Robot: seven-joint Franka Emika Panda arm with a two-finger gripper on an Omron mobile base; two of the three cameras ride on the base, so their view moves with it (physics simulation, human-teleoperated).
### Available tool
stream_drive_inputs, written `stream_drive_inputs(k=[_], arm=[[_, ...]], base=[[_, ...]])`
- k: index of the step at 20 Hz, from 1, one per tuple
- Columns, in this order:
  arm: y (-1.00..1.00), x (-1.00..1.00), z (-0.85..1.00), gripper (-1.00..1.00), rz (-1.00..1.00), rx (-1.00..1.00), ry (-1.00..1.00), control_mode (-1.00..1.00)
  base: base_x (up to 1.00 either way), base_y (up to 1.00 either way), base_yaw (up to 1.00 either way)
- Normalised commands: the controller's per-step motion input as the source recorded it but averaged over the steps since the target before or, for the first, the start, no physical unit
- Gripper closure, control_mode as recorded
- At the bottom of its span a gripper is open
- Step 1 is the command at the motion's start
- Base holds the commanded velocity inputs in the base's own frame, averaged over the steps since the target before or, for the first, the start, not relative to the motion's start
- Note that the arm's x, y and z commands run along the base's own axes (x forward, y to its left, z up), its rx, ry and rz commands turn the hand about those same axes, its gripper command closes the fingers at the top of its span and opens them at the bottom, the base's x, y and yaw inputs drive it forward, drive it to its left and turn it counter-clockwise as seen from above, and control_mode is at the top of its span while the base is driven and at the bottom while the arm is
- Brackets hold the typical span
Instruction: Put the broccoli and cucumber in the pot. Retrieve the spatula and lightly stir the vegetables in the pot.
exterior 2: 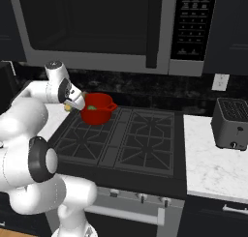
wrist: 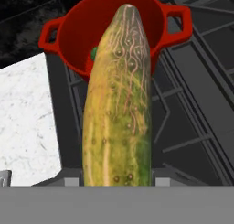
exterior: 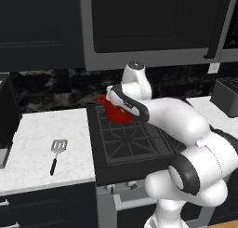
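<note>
A white marble-patterned bench is seen on both sides of a black gas stove with dark grates, set against a dark speckled backsplash. A large dark microwave with a grey frame is mounted above the stove, and black cabinets are seen to its sides. One dark grey toaster stands on the bench to the right of the stove.

One round bright-red pot with two loop handles is placed on the rear left burner. One small dark-green broccoli floret is glimpsed inside it. One yellowish-olive oblong cucumber is gripped in the hand, with the fingers closed on its sides; it is held just beside the pot's left rim, above the stove, and its far end is pointed toward the pot's opening.

One spatula with a slotted silvery-grey head and a thin black handle is laid flat on the bench left of the stove, well apart from the pot.
</note>
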Motion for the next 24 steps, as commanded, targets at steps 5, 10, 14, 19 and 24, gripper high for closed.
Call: stream_drive_inputs(k=[5, 10, 14, 19, 24], arm=[[-0.05, 0.23, -0.13, 1.0, 0.0, -0.09, -0.07, -1.0], [-0.3, 0.62, 0.06, 1.0, 0.0, 0.0, 0.01, -1.0], [-0.13, 0.6, -0.08, 1.0, 0.0, 0.0, 0.01, -1.0], [0.0, 0.54, -0.43, 1.0, 0.01, -0.03, 0.01, -1.0], [-0.09, 0.47, -0.01, 1.0, 0.0, 0.0, 0.01, -1.0]], base=[[0.0, 0.0, 0.0], [0.0, 0.0, 0.0], [0.0, 0.0, 0.0], [0.0, 0.0, 0.0], [0.0, 0.0, 0.0]])
